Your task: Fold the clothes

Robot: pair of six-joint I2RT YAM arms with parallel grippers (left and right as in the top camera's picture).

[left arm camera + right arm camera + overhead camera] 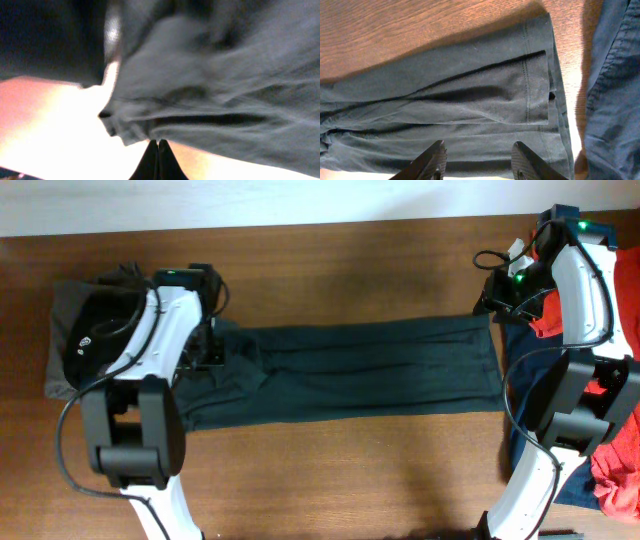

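soft, creased dark green t-shirt (370, 370) lies as a long folded band across the wood-grain desk (330, 260). left fingers (148, 164) clenched, empty, at its blurred 9 o'clock end; right fingers (427, 162) spread apart over the stitched 3 o'clock hem, beside navy cloth (615, 100).

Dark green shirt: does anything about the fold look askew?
Yes. The dark green shirt lies in a long strip, flat at its right end, but bunched and wrinkled at its left end beside the left gripper.
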